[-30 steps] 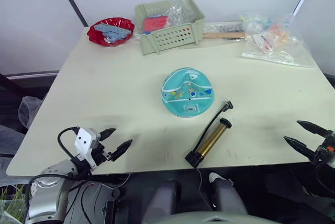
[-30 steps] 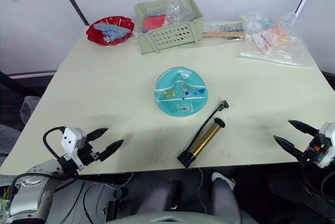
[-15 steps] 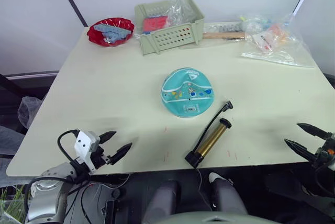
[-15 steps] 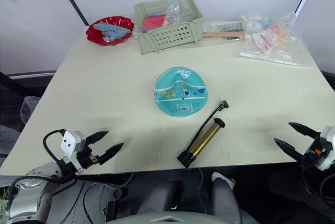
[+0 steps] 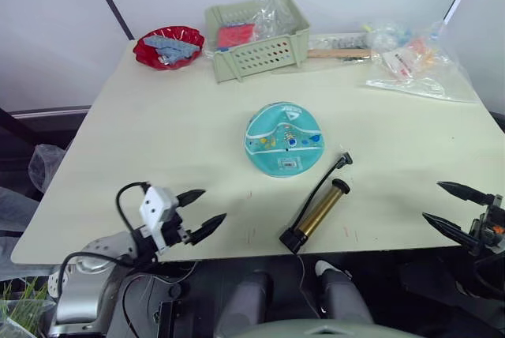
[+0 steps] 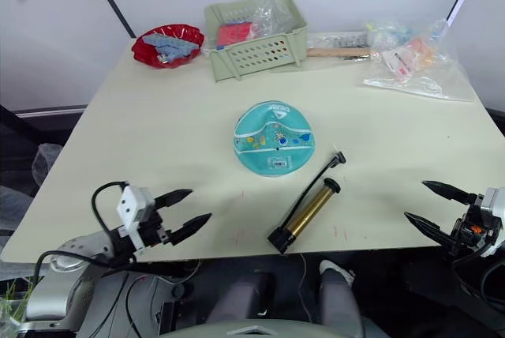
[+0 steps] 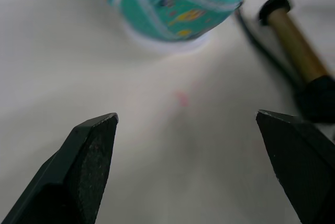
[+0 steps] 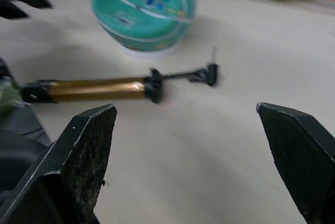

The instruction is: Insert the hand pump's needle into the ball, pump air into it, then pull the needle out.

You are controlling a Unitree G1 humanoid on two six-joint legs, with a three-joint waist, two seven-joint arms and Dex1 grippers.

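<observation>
The teal ball (image 5: pixel 283 138) with white stripes rests partly deflated at the middle of the table. Just to its right and nearer me lies the gold-bronze hand pump (image 5: pixel 319 210), its thin black hose (image 5: pixel 322 182) running up toward the ball. The needle (image 8: pixel 213 52) sticks up from the hose's end, apart from the ball. My left gripper (image 5: pixel 211 205) hovers open over the table's near edge, left of the pump. At the near right edge my right gripper (image 5: pixel 432 200) is open too. Both hold nothing.
Along the far edge sit a red bowl (image 5: pixel 168 46) of blue pieces, a green basket (image 5: pixel 256 38), a wooden stick (image 5: pixel 339 53) and clear plastic bags (image 5: pixel 410 61). Bare tabletop (image 5: pixel 158 140) surrounds the ball and pump.
My left gripper has moved right and a little forward over the table's near edge, toward the pump. The right gripper has edged slightly inward. Ball and pump have not moved.
</observation>
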